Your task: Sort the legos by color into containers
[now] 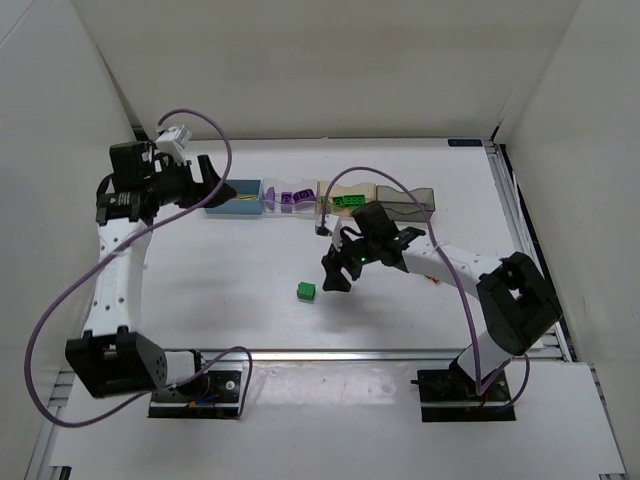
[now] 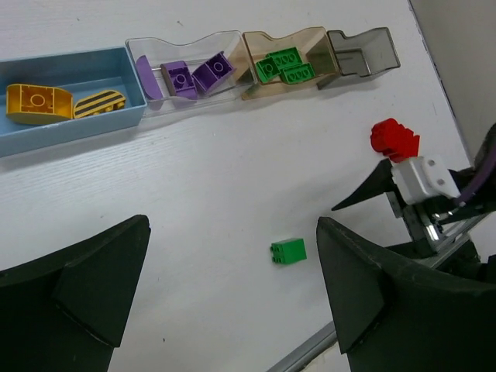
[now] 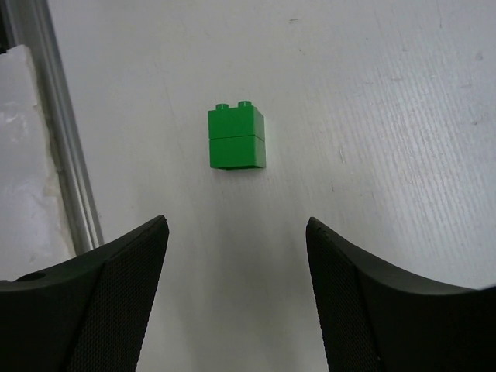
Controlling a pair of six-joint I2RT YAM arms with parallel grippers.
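A loose green lego (image 1: 306, 291) (image 2: 288, 251) (image 3: 236, 139) lies on the white table. My right gripper (image 1: 337, 274) (image 3: 236, 221) hangs just short of it, open and empty, with the brick beyond its fingertips. A red lego (image 2: 394, 138) lies close to the right arm. The containers stand in a row at the back. The blue one (image 1: 236, 197) (image 2: 74, 132) holds yellow legos (image 2: 35, 103). The clear one (image 2: 225, 39) holds purple legos (image 2: 194, 76). Green legos (image 2: 283, 66) sit in the pale orange one (image 2: 306, 37), and the smoky grey one (image 1: 410, 205) (image 2: 364, 54) holds nothing. My left gripper (image 1: 218, 183) (image 2: 232, 225) is open and empty beside the blue container.
An aluminium rail (image 1: 350, 353) (image 3: 66, 147) runs along the table's near edge. White walls close in the back and both sides. The right arm's white wrist camera (image 2: 422, 177) and its purple cable (image 1: 400, 180) sit right of the green brick.
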